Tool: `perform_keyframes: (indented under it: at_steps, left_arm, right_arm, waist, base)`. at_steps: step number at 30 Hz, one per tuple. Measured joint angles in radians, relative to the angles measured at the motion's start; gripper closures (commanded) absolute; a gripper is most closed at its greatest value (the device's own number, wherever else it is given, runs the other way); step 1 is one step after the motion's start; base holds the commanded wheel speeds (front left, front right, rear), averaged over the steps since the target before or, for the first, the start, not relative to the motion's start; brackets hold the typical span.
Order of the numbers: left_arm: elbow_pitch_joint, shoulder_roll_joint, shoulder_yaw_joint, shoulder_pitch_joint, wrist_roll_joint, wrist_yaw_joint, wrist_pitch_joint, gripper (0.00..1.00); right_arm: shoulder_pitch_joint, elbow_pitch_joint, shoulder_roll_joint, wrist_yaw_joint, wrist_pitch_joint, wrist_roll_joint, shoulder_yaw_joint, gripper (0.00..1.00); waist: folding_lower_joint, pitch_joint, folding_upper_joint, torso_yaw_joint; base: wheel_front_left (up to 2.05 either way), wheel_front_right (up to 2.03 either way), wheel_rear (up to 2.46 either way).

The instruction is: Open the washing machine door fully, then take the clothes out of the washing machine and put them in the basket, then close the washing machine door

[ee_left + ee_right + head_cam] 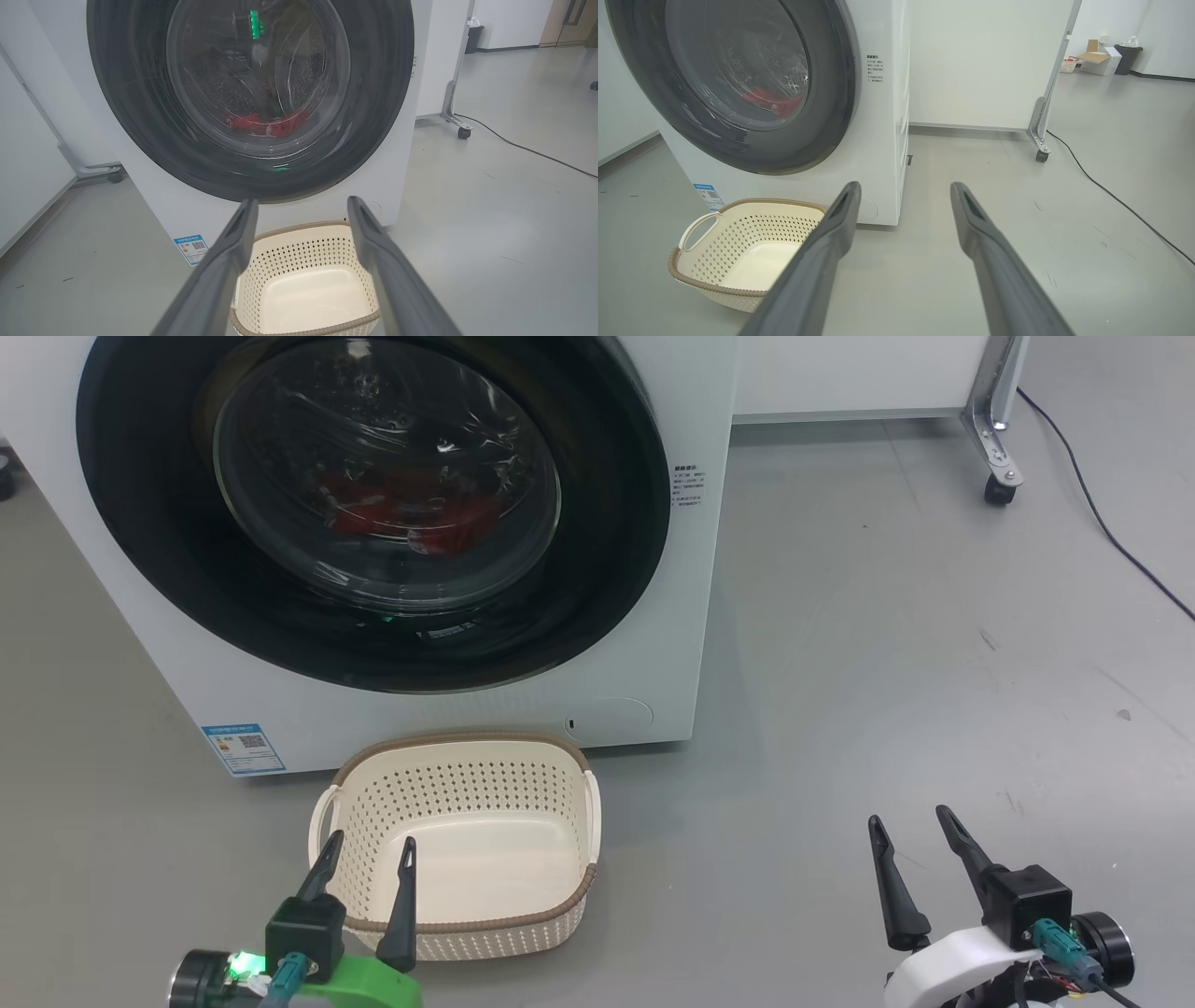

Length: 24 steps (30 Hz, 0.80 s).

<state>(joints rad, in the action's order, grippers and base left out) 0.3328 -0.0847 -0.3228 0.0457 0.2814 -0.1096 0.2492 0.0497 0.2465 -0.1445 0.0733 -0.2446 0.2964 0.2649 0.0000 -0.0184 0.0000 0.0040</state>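
Facing both pairs of fingers, the washing machine (pixel 448 719) stands ahead of them, its white front upright. The washing machine door (pixel 373 495) is shut flush against that front and lies forward of and above both sets of fingertips. Being round, the door presents no long axis; neither handle nor hinge can be made out on its black rim, so its swing side cannot be told. The basket (pixel 467 784) sits upright just beyond the left fingertips, between them and the foot of the machine, holding nothing; whether its far rim touches the machine cannot be told. The clothes (pixel 411 513) lie inside the drum (pixel 308 88) behind the glass, a low red heap stretched crosswise to the fingers, ahead of and above the left pair, up and to the left of the right pair. The left gripper (pixel 372 840) has its fingers spread apart and grips nothing; in the left wrist view they point at the lower part of the door. The right gripper (pixel 907 815) likewise has its fingers spread and holds nothing; it stands well to the right of the basket, fingers pointing past the machine's right front corner. By judgement, the opening step is not yet begun: the left arm is nearer the door centre, the right arm nearer the door's right rim. The coming move calls for a reach up and forward to that rim.
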Motion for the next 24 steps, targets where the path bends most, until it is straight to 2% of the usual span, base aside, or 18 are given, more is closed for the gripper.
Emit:
perform_keyframes:
  at_steps: [15,16,17,24]
  left_arm:
    - [0.011,0.006,0.008,0.0,-0.004,-0.001,0.0,0.0]
    - [0.012,0.007,0.008,0.0,-0.007,-0.001,0.0,0.0]
    - [0.012,0.007,0.008,0.0,-0.01,-0.001,0.0,0.0]
    - [0.014,0.009,0.014,0.0,-0.01,-0.001,0.0,0.0]
  right_arm:
    - [0.0,0.0,0.009,-0.008,0.0,-0.007,-0.011,0.01]
    - [0.0,0.0,0.011,-0.01,0.0,-0.008,-0.012,0.45]
    - [0.0,0.0,0.012,-0.011,0.0,-0.008,-0.012,1.0]
    - [0.0,0.0,0.015,-0.021,0.0,-0.01,-0.018,1.0]
  waist:
    - [0.0,0.002,0.0,-0.006]
    - [0.0,0.002,0.0,-0.006]
    - [0.0,0.002,0.0,-0.006]
    - [0.0,0.001,0.0,-0.006]
  base:
    - [0.0,0.0,0.0]
    - [0.0,0.0,0.0]
    - [0.0,0.0,0.0]
    - [0.0,0.0,0.0]
